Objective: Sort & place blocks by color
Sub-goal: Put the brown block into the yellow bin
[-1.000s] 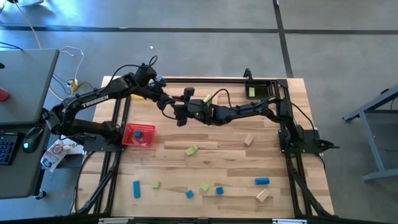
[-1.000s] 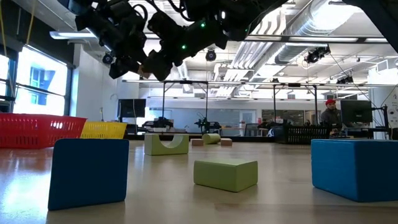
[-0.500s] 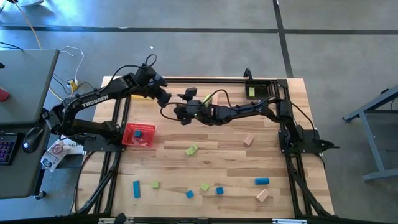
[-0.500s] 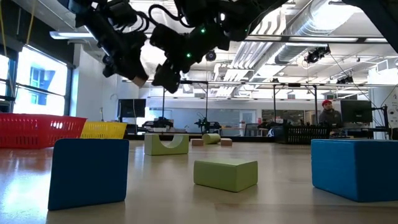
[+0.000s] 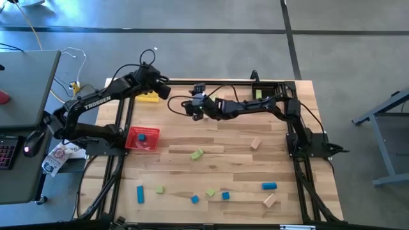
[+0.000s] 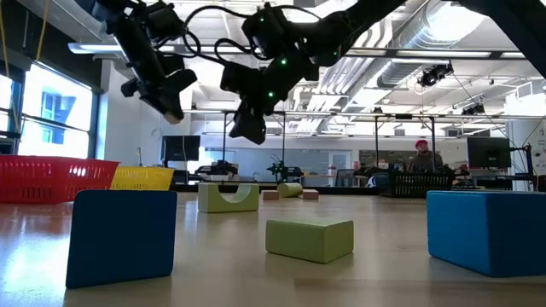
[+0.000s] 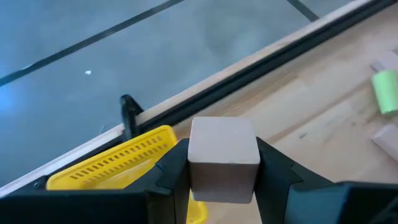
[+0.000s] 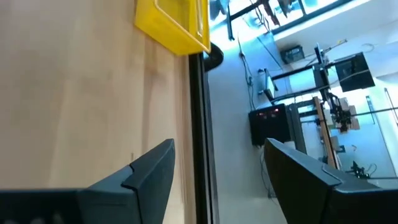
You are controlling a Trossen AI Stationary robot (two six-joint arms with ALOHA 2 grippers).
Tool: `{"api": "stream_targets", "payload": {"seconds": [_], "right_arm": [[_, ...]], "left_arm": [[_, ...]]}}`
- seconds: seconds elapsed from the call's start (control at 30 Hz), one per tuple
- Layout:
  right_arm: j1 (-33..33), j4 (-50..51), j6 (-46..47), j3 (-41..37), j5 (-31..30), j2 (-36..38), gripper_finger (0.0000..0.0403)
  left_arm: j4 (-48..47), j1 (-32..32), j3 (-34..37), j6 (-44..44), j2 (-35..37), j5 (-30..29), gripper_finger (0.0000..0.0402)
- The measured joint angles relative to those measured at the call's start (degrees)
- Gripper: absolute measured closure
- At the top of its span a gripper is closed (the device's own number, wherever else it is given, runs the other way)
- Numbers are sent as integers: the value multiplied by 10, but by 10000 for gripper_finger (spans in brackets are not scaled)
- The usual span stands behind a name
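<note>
Above the far left part of the worktop [image 5: 236, 144], the left end effector [image 7: 224, 168] hangs over the yellow bin [image 5: 148, 97], its fingers [image 7: 171, 171] clamped on a plain tan cube [image 7: 222, 158]. From the left wrist camera the cube sits squarely between the two dark fingers, with the yellow bin's wall just behind and below it. Just right of it, also raised above the far part of the worktop, the right end effector [image 5: 193, 108] hangs with its fingers [image 8: 152, 168] spread wide and nothing between them; the right wrist camera looks past them at bare wood and the yellow bin.

A red bin [image 5: 143, 138] stands at the left side of the worktop with a blue block [image 5: 142, 135] lying inside it. A black bin [image 5: 267, 91] sits at the far right corner and holds a light green block [image 5: 259, 94].

Loose blocks lie scattered over the middle and near part of the worktop: a light green piece [image 5: 196, 154] near the centre, a tan one [image 5: 255, 144] to its right, a blue bar [image 5: 140, 194] at the near left, another blue block [image 5: 269, 186] and a tan block [image 5: 270, 200] at the near right. At table height a blue cube [image 6: 122, 234], a green block [image 6: 310, 238] and an arched green block [image 6: 229, 197] stand out.
</note>
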State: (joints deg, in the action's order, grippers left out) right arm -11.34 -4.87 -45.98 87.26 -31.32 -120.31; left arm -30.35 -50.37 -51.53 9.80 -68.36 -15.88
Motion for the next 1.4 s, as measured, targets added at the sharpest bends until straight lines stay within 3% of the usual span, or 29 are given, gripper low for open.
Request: {"api": "stream_targets", "payload": {"seconds": [0.1,0.23,0.37,0.63,1.07,1.4], "right_arm": [[-13,7,0,4,1,0,169],[-36,97,56,50,12,0,169],[-61,194,113,111,79,0,169],[-102,330,125,191,230,0,169],[-147,544,15,195,346,0,169],[-149,549,-39,195,399,-23,169]], "left_arm": [[0,-20,0,0,0,1,294],[0,-42,0,0,0,9,294],[-24,-55,-15,0,-5,24,295],[-131,-56,-84,-15,-81,-5,293],[-149,-92,-89,-15,-219,52,291],[-152,-124,-89,-10,-250,54,287]]}}
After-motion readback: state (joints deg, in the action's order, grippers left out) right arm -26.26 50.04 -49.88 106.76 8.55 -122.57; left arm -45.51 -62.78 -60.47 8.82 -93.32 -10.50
